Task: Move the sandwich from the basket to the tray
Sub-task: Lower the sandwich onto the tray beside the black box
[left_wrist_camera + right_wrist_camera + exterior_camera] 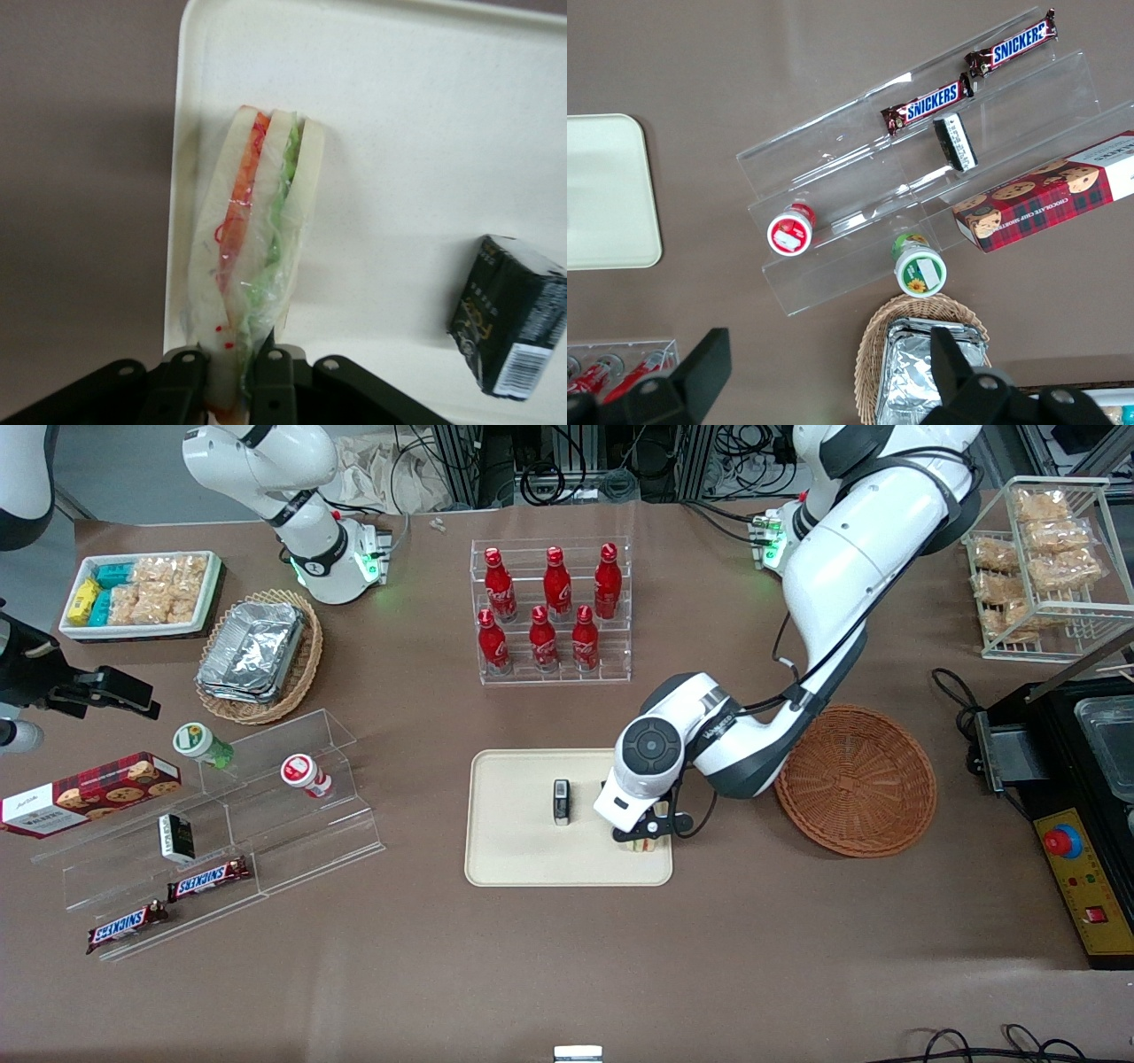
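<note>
My left gripper [644,834] is shut on the wrapped sandwich [252,239], a pale bread wedge with orange-red and green filling. It holds the sandwich upright at the cream-beige tray [523,797], near the tray's corner nearest the front camera on the working arm's side. In the left wrist view the sandwich lies along the tray's edge [182,133] and the black fingers [182,390] pinch its narrow end. The reddish-brown wicker basket [858,779] stands empty beside the tray, toward the working arm's end.
A small black box [562,802] stands on the tray beside the sandwich, also in the left wrist view [509,323]. A clear rack of red bottles [551,611] stands farther from the front camera. Clear shelves with snacks [221,824] lie toward the parked arm's end.
</note>
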Robot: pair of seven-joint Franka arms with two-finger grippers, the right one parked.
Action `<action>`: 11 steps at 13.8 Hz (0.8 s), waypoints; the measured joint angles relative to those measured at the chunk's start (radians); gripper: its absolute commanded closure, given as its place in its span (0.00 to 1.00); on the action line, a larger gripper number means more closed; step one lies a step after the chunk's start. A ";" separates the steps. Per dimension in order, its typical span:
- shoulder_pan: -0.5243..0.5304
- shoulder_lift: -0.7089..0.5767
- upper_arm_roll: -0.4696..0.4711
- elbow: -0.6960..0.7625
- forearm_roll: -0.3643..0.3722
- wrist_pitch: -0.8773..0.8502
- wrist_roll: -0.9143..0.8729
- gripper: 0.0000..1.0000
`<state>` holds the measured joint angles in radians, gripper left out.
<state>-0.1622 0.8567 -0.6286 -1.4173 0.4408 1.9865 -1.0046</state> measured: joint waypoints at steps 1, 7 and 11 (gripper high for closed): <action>-0.001 0.002 0.000 0.002 0.001 0.000 0.000 0.07; -0.001 0.002 -0.003 0.020 0.001 0.000 -0.011 0.00; 0.000 -0.001 -0.003 0.033 0.001 -0.001 -0.035 0.00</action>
<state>-0.1622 0.8559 -0.6317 -1.3843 0.4414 1.9858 -1.0392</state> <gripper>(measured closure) 0.000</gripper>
